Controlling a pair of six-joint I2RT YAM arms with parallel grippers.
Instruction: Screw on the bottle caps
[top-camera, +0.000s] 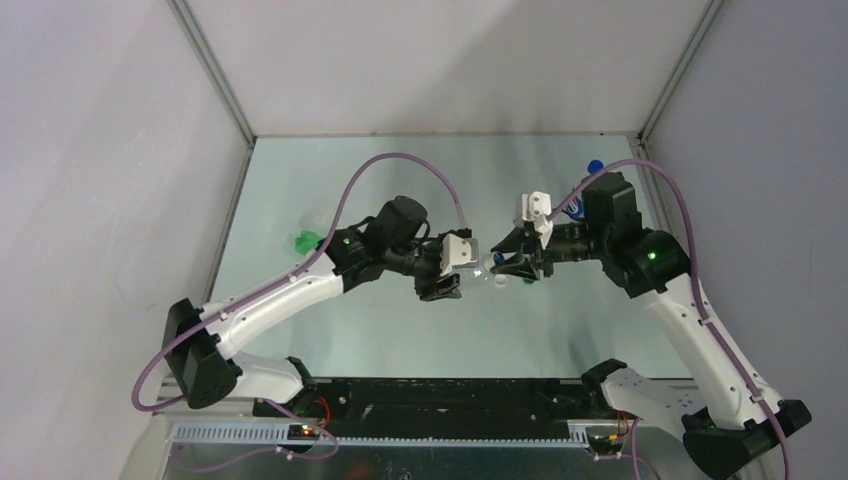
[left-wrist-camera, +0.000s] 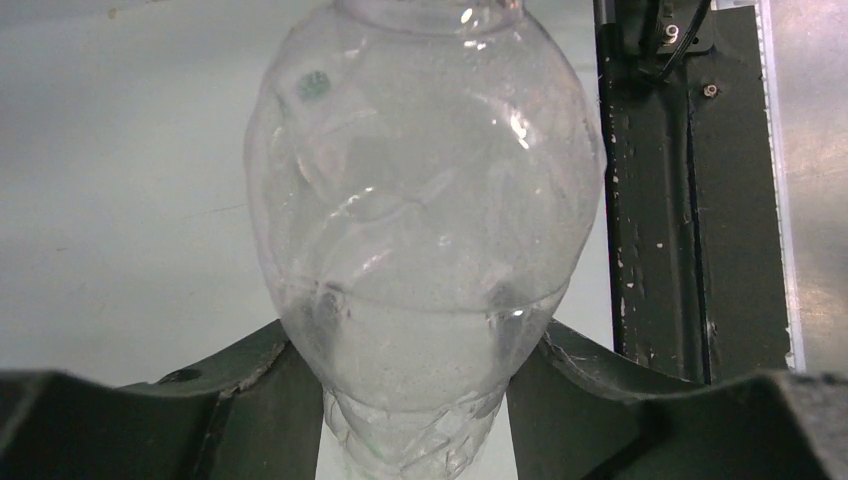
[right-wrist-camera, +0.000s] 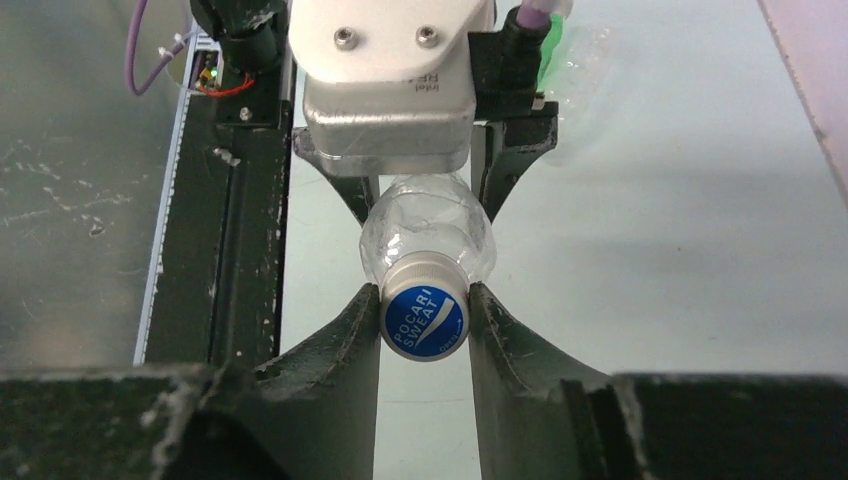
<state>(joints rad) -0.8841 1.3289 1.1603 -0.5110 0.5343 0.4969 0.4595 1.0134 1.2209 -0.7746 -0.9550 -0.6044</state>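
Hanging above the middle of the desk (top-camera: 400, 180), a clear bottle (left-wrist-camera: 420, 200) is held on its side between the two arms, its mouth turned toward 3 o'clock in the top view. The bottle's lower body is clamped by the left claw (left-wrist-camera: 415, 350), which reaches in from 9 o'clock. In the left wrist view one finger is pressed against each flank of the bottle, at 4 and 8 o'clock of its body, and the plastic is seen slightly pinched there.

A blue-topped cap (right-wrist-camera: 425, 322) with a pale ribbed side is seated at the bottle's mouth. It is gripped by the right claw (right-wrist-camera: 425, 300), which comes in from 3 o'clock in the top view. In the right wrist view the cap lies exactly between the two fingertips, touched at its 3 and 9 o'clock sides, with its printed top facing the camera. The bottle's shoulder is seen just behind the cap, toward 12 o'clock, and the left claw's fingers are seen farther up on either side of the body.

How far the cap is threaded on cannot be told.

A green bottle (top-camera: 303, 241) is seen lying on the desk at 9 o'clock of the left arm's elbow, well apart from both claws.
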